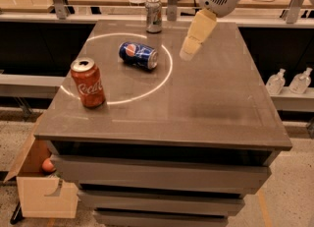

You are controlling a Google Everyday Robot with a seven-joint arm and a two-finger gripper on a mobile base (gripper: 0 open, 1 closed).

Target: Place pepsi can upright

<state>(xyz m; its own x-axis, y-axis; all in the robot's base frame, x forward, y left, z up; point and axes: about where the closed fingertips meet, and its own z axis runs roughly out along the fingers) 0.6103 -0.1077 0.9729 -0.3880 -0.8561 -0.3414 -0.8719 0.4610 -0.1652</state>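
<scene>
1. The pepsi can [138,55] lies on its side on the table [211,103], inside the white circle [170,69] marked on the top, its logo facing up and one silver end turned toward the right front; the task is not yet done, since it has to be stood on an end
2. The gripper [190,50] hangs above the table to the right of the pepsi can, near it but apart from it, tilted down and leftward; I judge it is placed there to approach the can from its silver end or across its body
3. Whether the jaws are open or closed I cannot tell, as they read as one pale shape; the gripper has hold of none of the cans, as all three sit on the table
4. The red Coca-Cola can [88,82] stands upright on the circle's left front edge, and a silver can [153,14] stands upright at the back edge of the table; both are well apart from the pepsi can
5. The arm is cut off by the top of the view above its white wrist housing
6. Below left, a cardboard box [44,191] is partly hidden under the table, with a small orange thing [47,165] in it, possibly a fruit
</scene>
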